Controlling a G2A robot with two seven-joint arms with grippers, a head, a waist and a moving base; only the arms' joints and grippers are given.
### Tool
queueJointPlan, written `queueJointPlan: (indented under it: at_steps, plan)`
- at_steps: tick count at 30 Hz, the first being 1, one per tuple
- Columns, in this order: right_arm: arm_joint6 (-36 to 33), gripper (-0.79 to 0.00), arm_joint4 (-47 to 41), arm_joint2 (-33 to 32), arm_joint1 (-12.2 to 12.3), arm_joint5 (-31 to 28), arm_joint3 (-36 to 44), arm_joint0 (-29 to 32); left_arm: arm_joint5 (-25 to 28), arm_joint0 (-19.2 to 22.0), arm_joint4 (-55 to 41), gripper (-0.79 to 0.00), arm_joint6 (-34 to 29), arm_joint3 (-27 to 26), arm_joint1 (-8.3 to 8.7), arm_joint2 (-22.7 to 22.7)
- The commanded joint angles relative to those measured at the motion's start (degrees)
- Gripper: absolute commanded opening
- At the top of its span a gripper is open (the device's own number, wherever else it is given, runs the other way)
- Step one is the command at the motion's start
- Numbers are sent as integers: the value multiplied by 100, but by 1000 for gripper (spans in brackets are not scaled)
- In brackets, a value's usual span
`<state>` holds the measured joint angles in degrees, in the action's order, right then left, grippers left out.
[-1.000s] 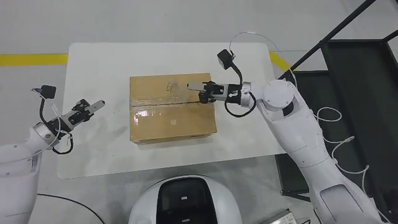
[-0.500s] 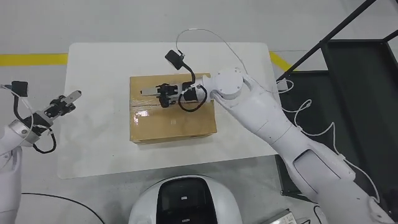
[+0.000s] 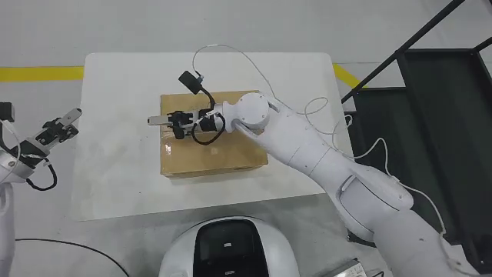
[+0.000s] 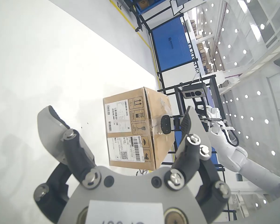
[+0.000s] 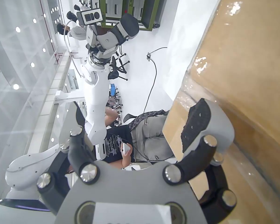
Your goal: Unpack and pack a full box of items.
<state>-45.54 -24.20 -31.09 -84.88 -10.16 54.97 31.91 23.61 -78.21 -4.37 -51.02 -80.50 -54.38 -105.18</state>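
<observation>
Left wrist view first: the left end effector (image 4: pixel 117 120) is closest, its two fingers spread wide with nothing between them. In the top view it hangs just off the side edge of the white table (image 3: pixel 115 85). Past a strip of bare table sits the brown cardboard box (image 4: pixel 130 127), roughly mid-table. Its flaps are down and sealed with clear tape (image 4: pixel 154 123) that wraps over the top edge onto the labelled side.

Farther on, the right end effector (image 3: pixel 159 120) reaches across the lid to that same edge. Its fingers are apart too, gripping nothing, and one dark pad (image 5: pixel 196 122) sits low over the taped seam. Can't tell whether it's actually touching the cardboard.

My read on handling:
- The cardboard looks stiff and square, so it shouldn't crush easily.
- If it's packed full, I'd guess it's heavy for one arm.
- The glossy tape is probably slick, so pinching there likely won't hold.
- For opening, I'd go for the seam end at the edge and work under a flap.
- For shifting the whole box, I'd press on two opposite side walls, one arm each.
</observation>
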Motion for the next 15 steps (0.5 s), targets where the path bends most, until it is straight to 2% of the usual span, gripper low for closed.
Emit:
queueJointPlan:
  at_steps: [1,8,15]
  plan:
    - [42,0,-20,54,-93,-55,-191,-52,34,-58,-45,0,52,-36,3,-26]
    - [14,0,-82,91,-317,-324,-657,-144,119,-186,-154,0,94,-117,14,-18]
    - [-140,0,168,-91,-277,-264,-717,-127,156,-211,-86,0,178,-155,22,83]
